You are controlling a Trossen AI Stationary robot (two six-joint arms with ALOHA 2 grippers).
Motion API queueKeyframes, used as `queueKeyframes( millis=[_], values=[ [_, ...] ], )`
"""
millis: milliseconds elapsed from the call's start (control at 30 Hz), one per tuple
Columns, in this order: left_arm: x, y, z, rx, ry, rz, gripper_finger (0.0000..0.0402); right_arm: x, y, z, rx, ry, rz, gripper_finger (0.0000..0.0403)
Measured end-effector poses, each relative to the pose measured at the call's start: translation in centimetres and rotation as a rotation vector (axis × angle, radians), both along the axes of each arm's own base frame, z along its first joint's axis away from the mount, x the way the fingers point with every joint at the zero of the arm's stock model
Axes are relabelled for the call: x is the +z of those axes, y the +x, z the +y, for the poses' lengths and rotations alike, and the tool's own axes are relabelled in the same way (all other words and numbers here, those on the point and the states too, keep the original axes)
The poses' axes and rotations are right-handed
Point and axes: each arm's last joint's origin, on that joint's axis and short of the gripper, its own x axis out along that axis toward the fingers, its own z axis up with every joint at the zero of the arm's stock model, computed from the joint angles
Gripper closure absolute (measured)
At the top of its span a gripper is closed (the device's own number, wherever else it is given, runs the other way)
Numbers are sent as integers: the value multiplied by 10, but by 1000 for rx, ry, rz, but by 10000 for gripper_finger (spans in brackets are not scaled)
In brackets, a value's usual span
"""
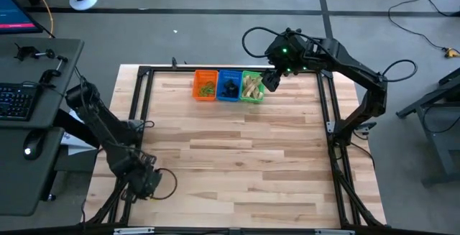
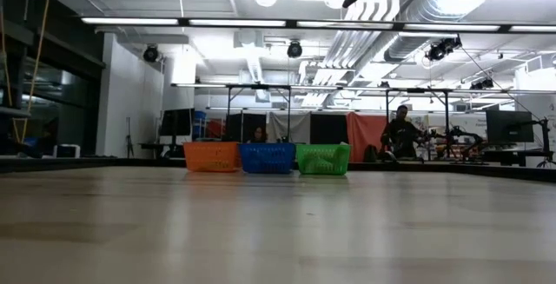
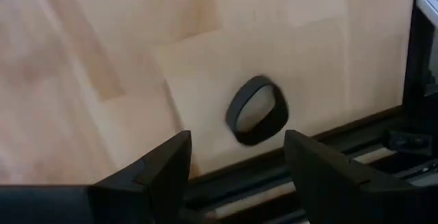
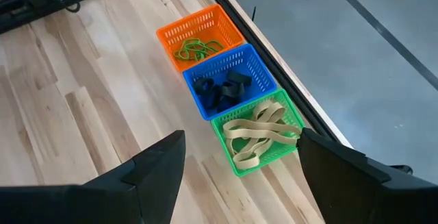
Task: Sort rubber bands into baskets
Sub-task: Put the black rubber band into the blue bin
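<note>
Three baskets stand touching in a row at the far edge of the wooden table (image 1: pixel 237 163): the orange basket (image 1: pixel 205 85), the blue basket (image 1: pixel 228 85) in the middle, and the green basket (image 1: pixel 251 86). In the right wrist view the sorting shows plainly: green rubber bands (image 4: pixel 196 46) lie in the orange basket, black rubber bands (image 4: pixel 226 89) in the blue one, and tan rubber bands (image 4: pixel 260 133) in the green one, some of the tan loops lying up against its wall.

The right gripper (image 1: pixel 272 79) hangs in the air just beside the green basket, on the side away from the blue one, above the table's far edge. Its two dark fingers (image 4: pixel 154 172) stand wide apart with nothing between them.

The left gripper (image 1: pixel 147 185) sits low at the near left corner of the table, close to the black frame rail (image 3: pixel 274 176). Its fingers (image 3: pixel 161 169) are also spread wide and hold nothing. Beyond them a single black rubber band (image 3: pixel 257 110) lies on the wood just beside the rail; it appears to rest flat, though the blur leaves that uncertain.

In the low view a person (image 2: pixel 401 133) stands in the room well behind the baskets.
</note>
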Motion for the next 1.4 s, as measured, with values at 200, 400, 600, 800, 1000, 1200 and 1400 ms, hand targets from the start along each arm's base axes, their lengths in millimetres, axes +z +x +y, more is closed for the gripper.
queueKeyframes(
  millis=[200, 400, 600, 800, 1000, 1200, 1400],
  values=[
    [-18, -7, -4, -21, -51, -35, 174, 0, 1, 0, -9, 7, -5, 133],
    [-35, -11, 3, -20, -50, -37, 174, 0, 1, 0, -21, 16, -11, 133],
    [-46, -13, 6, 3, -60, -39, 174, 0, 1, 0, -23, 17, -12, 133],
    [-51, -12, 6, -10, -26, -50, 186, 0, 1, 0, -23, 17, -12, 133],
    [-57, -11, 6, 50, 24, -33, 292, 0, 1, 0, -22, 16, -11, 133],
    [-52, 0, 11, 152, 22, 4, 395, 0, 0, 0, -20, 8, -7, 133],
    [-30, 28, 29, 322, -41, -60, 401, 0, -1, -3, -51, -23, 11, 133]
  ],
)
